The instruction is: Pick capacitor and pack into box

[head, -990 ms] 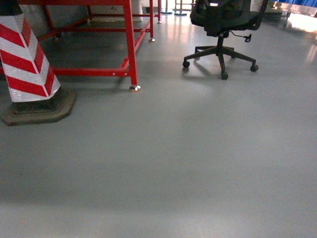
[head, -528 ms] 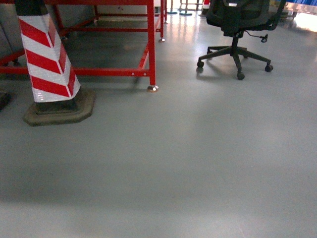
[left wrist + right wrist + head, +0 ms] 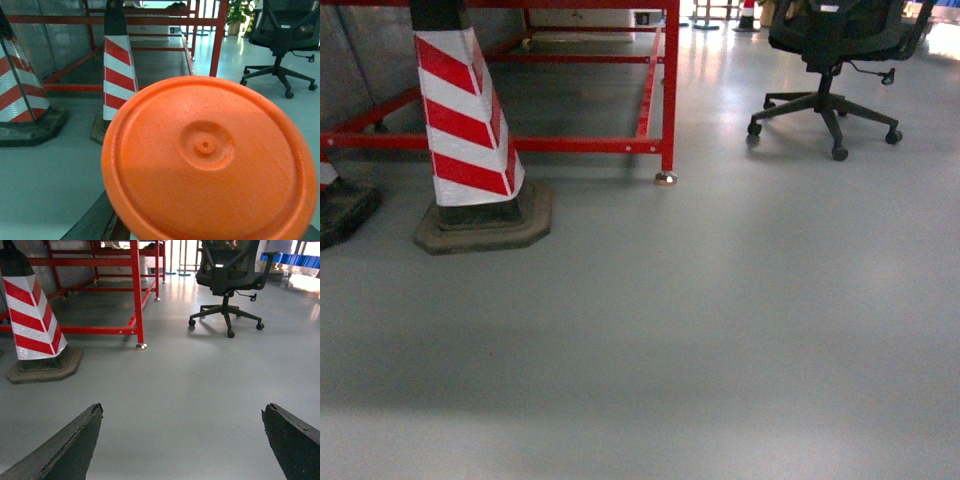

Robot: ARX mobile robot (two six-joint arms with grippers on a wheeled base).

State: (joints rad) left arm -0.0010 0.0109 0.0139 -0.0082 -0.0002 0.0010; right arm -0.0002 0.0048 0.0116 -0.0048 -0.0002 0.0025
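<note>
Holding an orange-red capacitor (image 3: 210, 160), the left pincer grips; right pincer (image 3: 182, 440) spread wide.

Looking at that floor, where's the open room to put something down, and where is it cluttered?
The grey floor is bare across the whole near half and the middle strip between the red frame's foot and the office chair. It is crowded far left, around the striped cone and under the red frame.

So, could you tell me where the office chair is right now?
In the head view the office chair stands at the top right, on the grey floor, right of the red frame.
</note>
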